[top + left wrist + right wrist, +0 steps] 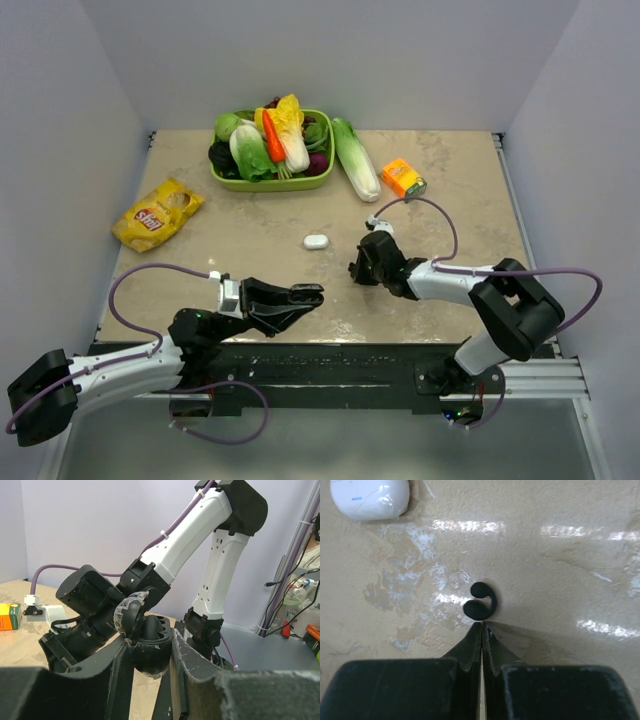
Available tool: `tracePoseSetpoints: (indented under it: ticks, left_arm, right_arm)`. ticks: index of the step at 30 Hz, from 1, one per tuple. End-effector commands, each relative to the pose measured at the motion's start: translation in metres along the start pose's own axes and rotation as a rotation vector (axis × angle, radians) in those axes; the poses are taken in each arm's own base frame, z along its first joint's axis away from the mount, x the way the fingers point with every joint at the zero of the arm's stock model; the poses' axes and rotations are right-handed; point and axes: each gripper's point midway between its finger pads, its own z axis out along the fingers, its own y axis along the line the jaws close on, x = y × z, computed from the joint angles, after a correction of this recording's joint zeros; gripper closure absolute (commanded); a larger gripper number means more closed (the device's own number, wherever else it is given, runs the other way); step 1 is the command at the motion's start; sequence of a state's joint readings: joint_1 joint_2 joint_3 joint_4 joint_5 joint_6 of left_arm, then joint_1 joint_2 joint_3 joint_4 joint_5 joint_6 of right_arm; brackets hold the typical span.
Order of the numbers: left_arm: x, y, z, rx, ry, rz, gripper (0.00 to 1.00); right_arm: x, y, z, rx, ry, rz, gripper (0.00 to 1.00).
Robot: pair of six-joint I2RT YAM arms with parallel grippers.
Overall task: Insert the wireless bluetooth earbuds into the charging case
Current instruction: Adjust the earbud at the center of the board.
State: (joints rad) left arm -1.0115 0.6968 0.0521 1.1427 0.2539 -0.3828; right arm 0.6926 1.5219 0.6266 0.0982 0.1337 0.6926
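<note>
At far left of the overhead view, a yellow chip bag (157,214) lies on the table (250,225). To its right at the back, a green basket (260,184) holds mixed vegetables, with a loose napa cabbage (355,160) and an orange carton (402,177) just beyond it.

Near the front edge, the left gripper (308,294) reaches rightward above the table. In its wrist view, the left gripper (150,655) has its jaws pinching a black charging case (150,647) from both sides. The case's lid (127,616) is raised, and the moulded recesses inside show. No bud can be made out in them.

At table centre, apart from both grippers, a closed white case (316,241) rests flat.

Right of it, the right gripper (360,268) points down at the table. In its wrist view, the right gripper (481,629) has its jaws pressed together with nothing between them. A hook-shaped black earbud (481,602) lies on the table just ahead of the tips; whether it touches them cannot be told. The white case (370,497) sits well apart at upper left of that view.
</note>
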Motion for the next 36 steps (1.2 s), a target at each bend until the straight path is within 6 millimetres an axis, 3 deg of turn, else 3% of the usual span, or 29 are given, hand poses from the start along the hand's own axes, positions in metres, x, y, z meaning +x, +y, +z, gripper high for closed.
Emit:
tracePoseSetpoints:
  ticks: [1, 7, 10, 11, 14, 17, 19, 22, 27, 36]
  left_arm:
    - [0.031, 0.005, -0.026, -0.028, 0.047, -0.010, 1.00]
    - [0.032, 0.006, -0.027, -0.031, 0.050, -0.010, 1.00]
    - [0.032, 0.005, -0.026, -0.024, 0.050, -0.010, 1.00]
    - [0.033, 0.005, -0.027, -0.025, 0.053, -0.011, 1.00]
    - [0.034, 0.005, -0.028, -0.025, 0.057, -0.012, 1.00]
    - [0.035, 0.005, -0.028, -0.028, 0.057, -0.009, 1.00]
    - [0.035, 0.006, -0.029, -0.030, 0.056, -0.009, 1.00]
    - [0.034, 0.005, -0.029, -0.027, 0.054, -0.010, 1.00]
    - [0.034, 0.004, -0.029, -0.024, 0.053, -0.011, 1.00]
    - [0.033, 0.004, -0.030, -0.026, 0.055, -0.003, 1.00]
  right_arm:
    - [0.006, 0.024, 0.005, -0.074, 0.036, -0.031, 1.00]
    - [0.016, 0.048, 0.012, -0.148, 0.073, -0.069, 1.00]
    - [-0.001, 0.050, -0.002, -0.157, 0.005, -0.089, 1.00]
    - [-0.016, 0.049, -0.015, -0.152, -0.057, -0.094, 0.99]
    - [-0.042, 0.028, -0.028, -0.039, -0.157, -0.107, 0.95]
    - [-0.062, 0.009, -0.033, 0.032, -0.188, -0.097, 0.97]
    - [-0.068, -0.008, -0.024, 0.074, -0.177, -0.075, 1.00]
    - [-0.070, -0.018, -0.008, 0.093, -0.149, -0.063, 1.00]
    - [-0.075, -0.019, 0.010, 0.112, -0.157, -0.037, 1.00]
    - [-0.049, -0.018, 0.034, 0.065, -0.080, -0.040, 1.00]
